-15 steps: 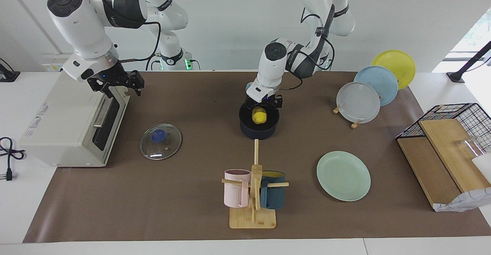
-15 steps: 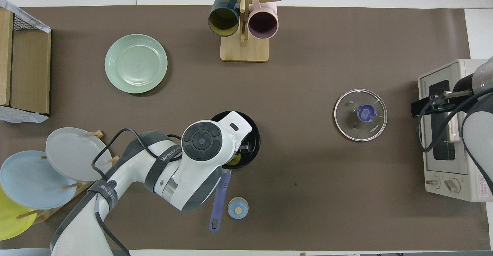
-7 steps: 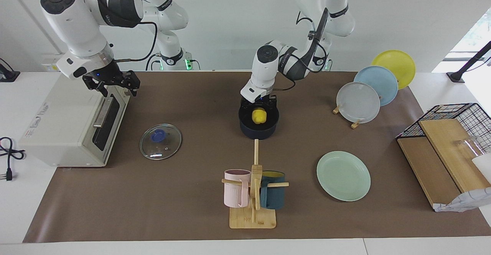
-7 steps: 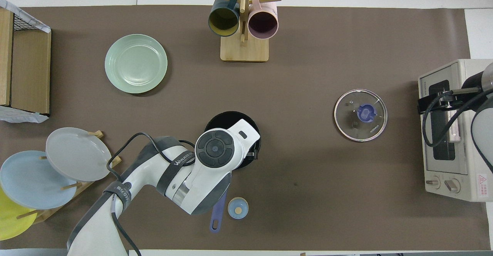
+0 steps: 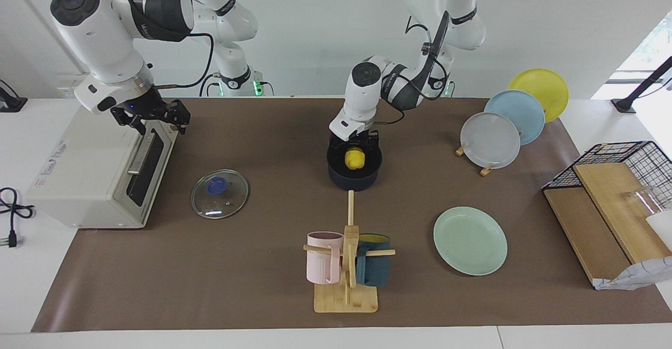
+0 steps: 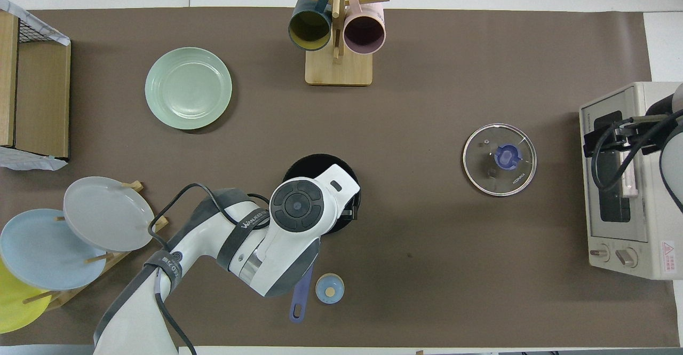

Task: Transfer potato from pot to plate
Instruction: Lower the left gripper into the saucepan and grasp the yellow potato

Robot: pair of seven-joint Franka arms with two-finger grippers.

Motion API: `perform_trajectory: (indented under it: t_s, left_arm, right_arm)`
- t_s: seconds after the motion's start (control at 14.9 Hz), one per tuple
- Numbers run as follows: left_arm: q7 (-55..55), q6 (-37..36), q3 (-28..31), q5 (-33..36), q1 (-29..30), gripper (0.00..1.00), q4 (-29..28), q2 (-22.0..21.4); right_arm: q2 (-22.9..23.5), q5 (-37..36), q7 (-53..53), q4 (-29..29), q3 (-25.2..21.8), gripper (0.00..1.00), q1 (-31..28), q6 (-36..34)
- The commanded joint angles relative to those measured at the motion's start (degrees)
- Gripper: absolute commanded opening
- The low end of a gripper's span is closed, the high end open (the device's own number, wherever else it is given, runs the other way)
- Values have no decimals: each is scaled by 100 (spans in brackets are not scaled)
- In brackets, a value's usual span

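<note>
The yellow potato (image 5: 354, 158) lies inside the dark navy pot (image 5: 353, 178) at mid-table. The pot's blue handle (image 6: 300, 297) points toward the robots. My left gripper (image 5: 355, 143) reaches down into the pot, at the potato, with its fingers apart and not holding anything. In the overhead view the left arm's hand covers the potato and most of the pot (image 6: 314, 162). The mint-green plate (image 5: 470, 240) (image 6: 188, 88) lies empty, farther from the robots, toward the left arm's end. My right gripper (image 5: 151, 116) waits open over the toaster oven.
A glass lid (image 5: 219, 193) lies on the mat beside the toaster oven (image 5: 100, 170). A mug rack (image 5: 346, 265) with pink and teal mugs stands farther out than the pot. Grey, blue and yellow plates (image 5: 491, 139) stand in a rack. A wire basket (image 5: 614, 202) is at the left arm's end.
The left gripper shifted a little toward the robots over the pot and went down into it at the potato. The right gripper drew back over the toaster oven toward its end of the table.
</note>
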Motion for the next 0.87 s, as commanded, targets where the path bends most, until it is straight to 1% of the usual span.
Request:
perform_trajectory:
  t_s: [0.0, 0.07, 0.2, 0.27, 0.33, 0.4, 0.47, 0.6, 0.67, 0.74, 0.8]
  left_arm:
    - [-58, 354, 54, -70, -128, 100, -71, 235]
    - [-58, 363, 54, -70, -128, 100, -62, 244]
    - [-58, 372, 54, -70, -128, 96, -71, 244]
    - [-58, 372, 54, -62, -128, 93, -71, 244]
    - [-58, 372, 54, -61, -128, 86, -71, 253]
    - [-58, 381, 54, -61, -128, 76, -71, 270]
    - [-49, 363, 63, -61, -128, 64, -71, 270]
    - [-31, 285, 71, -44, -102, 31, -36, 270]
    - [-14, 232, 89, -44, -93, 12, 8, 270]
    - [-14, 179, 89, -44, -93, 1, 43, 270]
    - [-5, 109, 89, -44, -84, 0, 78, 270]
  right_arm:
    - [4, 42, 96, 94, 43, 100, -55, -116]
    - [4, 42, 104, 85, 43, 100, -64, -107]
    - [-5, 42, 104, 85, 25, 100, -64, -81]
    - [-23, 42, 104, 85, 25, 100, -55, -89]
    - [-101, 42, 113, 76, 34, 100, -55, -98]
    - [-137, 42, 122, 41, 34, 100, -55, -116]
    - [-146, 42, 113, 15, 34, 100, -64, -116]
    - [-163, 42, 87, 6, 25, 100, -64, -125]
    - [-181, 42, 87, -29, 25, 100, -73, -125]
    - [-198, 42, 96, -38, 25, 100, -64, -125]
    - [-233, 42, 122, -47, 25, 100, -64, -125]
